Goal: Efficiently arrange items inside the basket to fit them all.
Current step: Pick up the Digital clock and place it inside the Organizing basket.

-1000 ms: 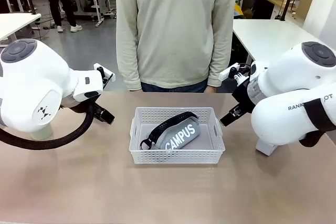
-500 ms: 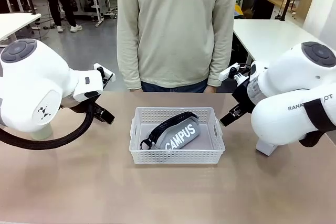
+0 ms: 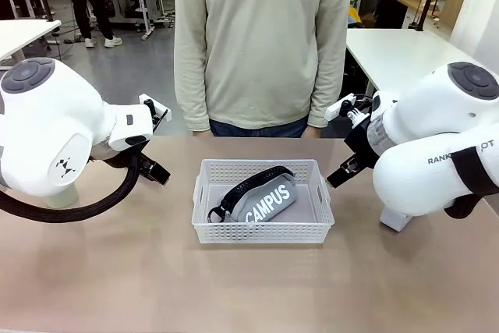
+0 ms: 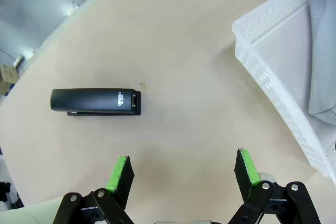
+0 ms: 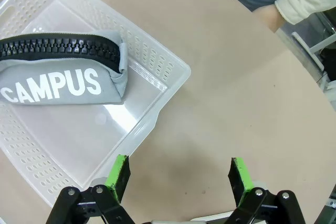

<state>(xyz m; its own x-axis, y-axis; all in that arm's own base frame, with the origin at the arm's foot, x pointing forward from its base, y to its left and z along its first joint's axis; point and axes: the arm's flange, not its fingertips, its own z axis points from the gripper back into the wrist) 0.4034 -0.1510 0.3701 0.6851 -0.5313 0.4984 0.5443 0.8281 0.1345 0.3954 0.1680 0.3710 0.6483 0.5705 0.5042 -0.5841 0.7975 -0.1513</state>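
Observation:
The white mesh basket sits mid-table with the grey "CAMPUS" pouch lying slanted inside it, black strap along its upper edge. In the left wrist view my left gripper hangs open above bare tabletop; the small black stapler lies flat beyond its left finger, and the basket's corner is to the right. My right gripper is open over the table just outside the basket's rim. The pouch lies inside, past that rim.
A person in a pale sweater stands at the far edge of the table, one hand hanging near it. My left arm and right arm flank the basket. Other white tables stand behind.

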